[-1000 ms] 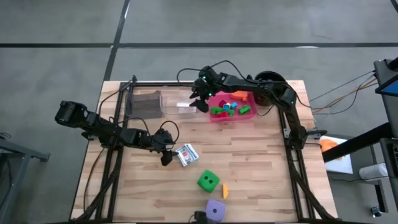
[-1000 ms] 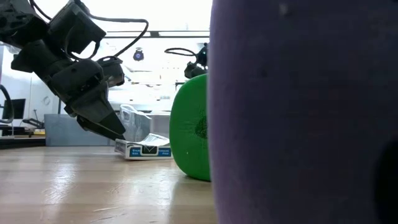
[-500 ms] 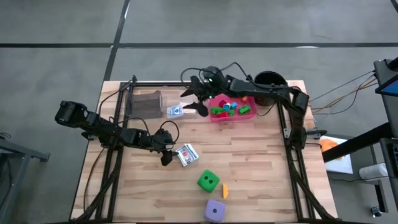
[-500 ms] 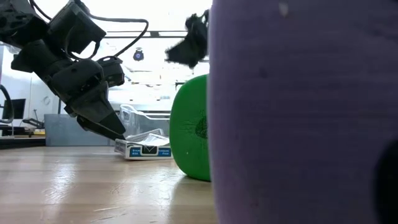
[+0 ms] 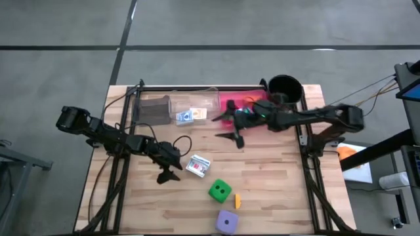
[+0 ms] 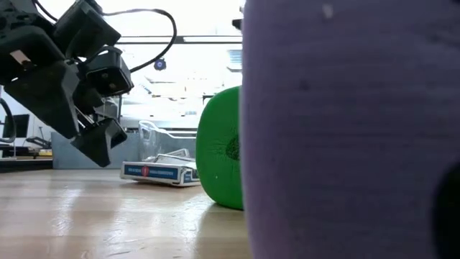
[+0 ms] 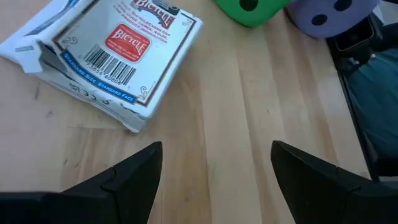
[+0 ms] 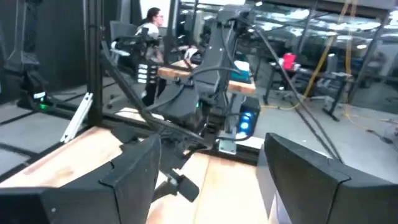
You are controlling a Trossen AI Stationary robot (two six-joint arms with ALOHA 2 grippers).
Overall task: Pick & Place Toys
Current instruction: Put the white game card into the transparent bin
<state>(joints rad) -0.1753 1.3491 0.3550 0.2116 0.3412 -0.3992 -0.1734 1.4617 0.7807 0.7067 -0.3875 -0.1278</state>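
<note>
The left hand [image 5: 164, 172] hovers over the worktop [image 5: 275, 177] with fingers apart, gripping nothing. The white card box [image 5: 197, 166] lies flat just beside it, at about its 2 o'clock. The green die [image 5: 219, 191] sits at its 4 o'clock. The right hand [image 5: 230, 126], fingers apart and empty, hangs by the pink tray [image 5: 231, 103].
</note>
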